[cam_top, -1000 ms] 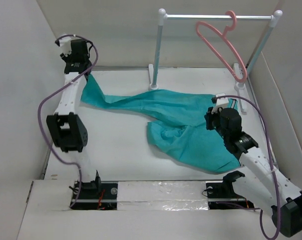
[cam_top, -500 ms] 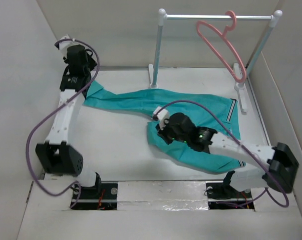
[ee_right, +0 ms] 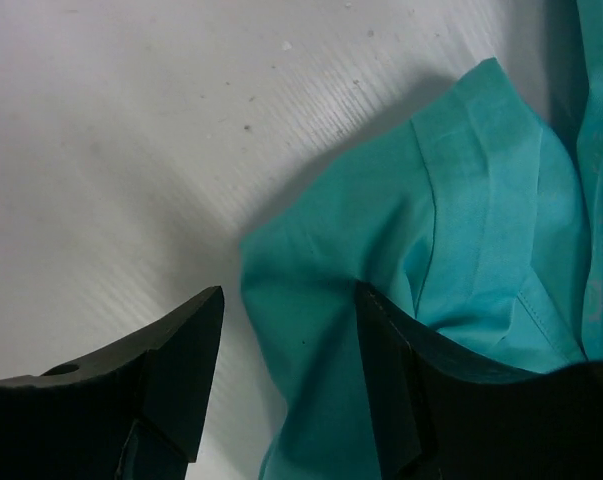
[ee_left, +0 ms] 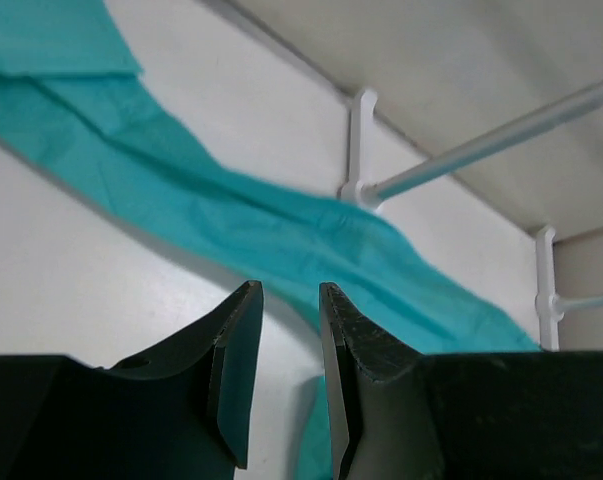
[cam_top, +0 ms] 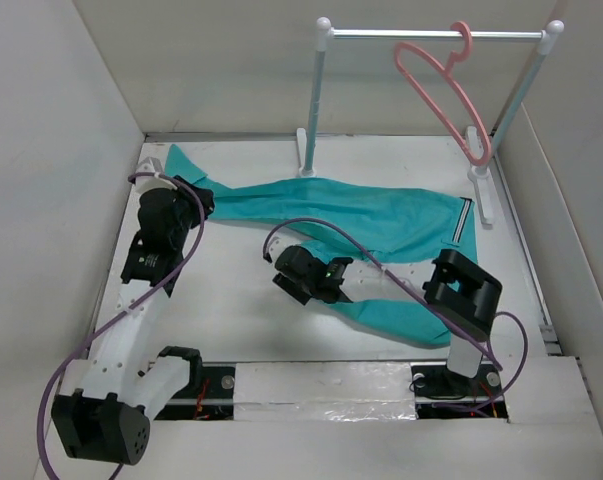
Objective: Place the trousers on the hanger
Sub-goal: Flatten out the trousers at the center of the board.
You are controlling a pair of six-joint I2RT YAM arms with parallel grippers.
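Note:
The teal trousers (cam_top: 361,212) lie flat on the table, one leg stretched to the far left, the other folded under toward the front, the striped waistband (cam_top: 463,220) at the right. The pink hanger (cam_top: 446,90) hangs empty on the rail at the back right. My left gripper (cam_top: 203,196) is just in front of the long leg, its jaws slightly apart and empty (ee_left: 286,300); the trousers (ee_left: 231,210) lie beyond them. My right gripper (cam_top: 284,276) is open at the end of the folded leg; in the right wrist view (ee_right: 289,300) its jaws stand on either side of the cloth edge (ee_right: 461,200).
The white-and-grey rail stand (cam_top: 316,90) stands at the back of the table, its feet near the far wall; its posts and feet also show in the left wrist view (ee_left: 481,150). White walls close in the left, back and right sides.
The left gripper has drawn back toward the front; the far leg still lies flat. The right arm has swung left across the trousers to the folded leg's end.

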